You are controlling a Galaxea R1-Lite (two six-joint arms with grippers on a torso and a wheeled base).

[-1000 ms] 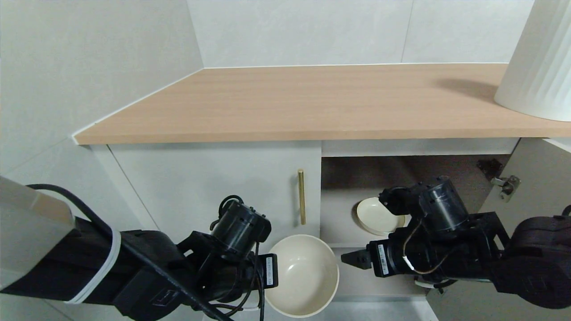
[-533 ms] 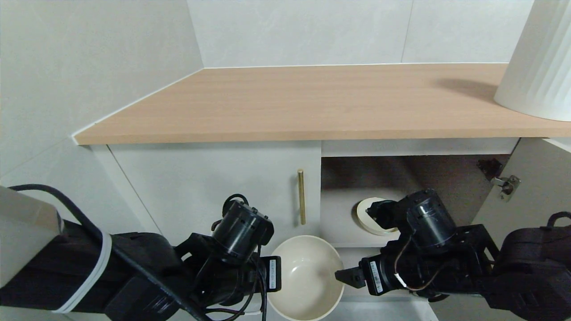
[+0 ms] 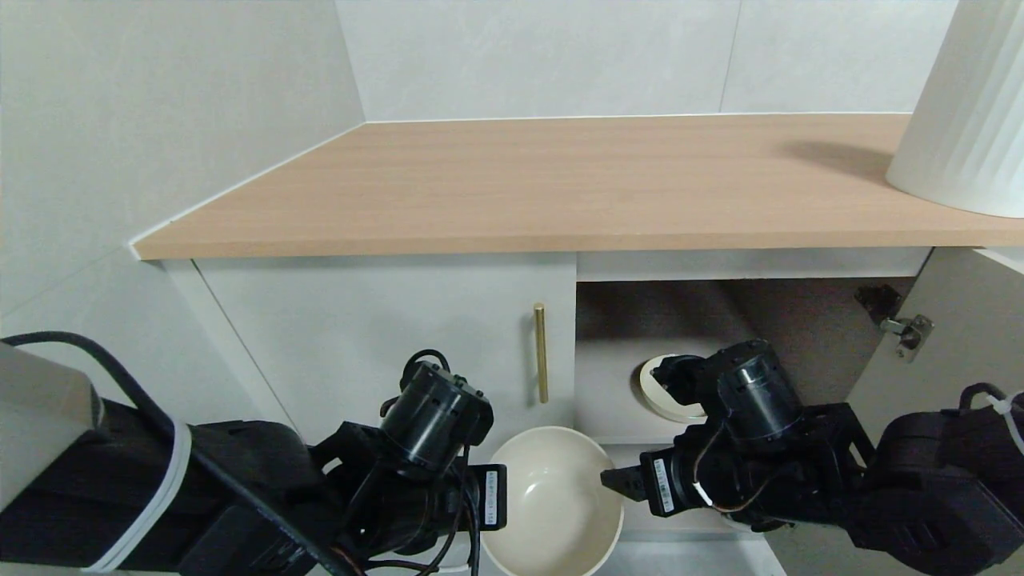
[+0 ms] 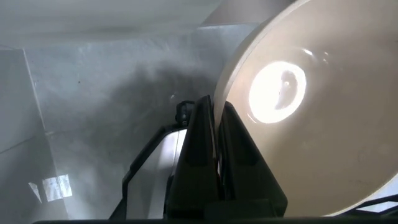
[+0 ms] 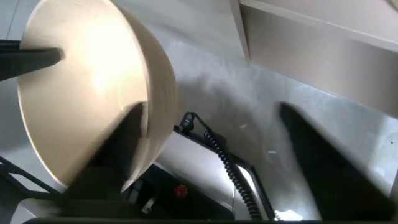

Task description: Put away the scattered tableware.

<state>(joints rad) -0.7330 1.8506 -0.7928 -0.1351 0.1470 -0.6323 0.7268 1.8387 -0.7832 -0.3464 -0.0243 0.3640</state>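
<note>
Bowl: we see the deep round cream bowl (image 3: 552, 512) low before the open white cabinet (image 3: 808, 320) | left gripper (image 4: 216, 149) pinching its rim | right gripper (image 3: 622, 485) spread, at the opposite rim | small cream plate (image 3: 658, 392) on the cabinet shelf.

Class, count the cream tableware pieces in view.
2: a bowl in the left gripper; a dish inside the open cabinet, partly covered. Others may be hidden.
</note>
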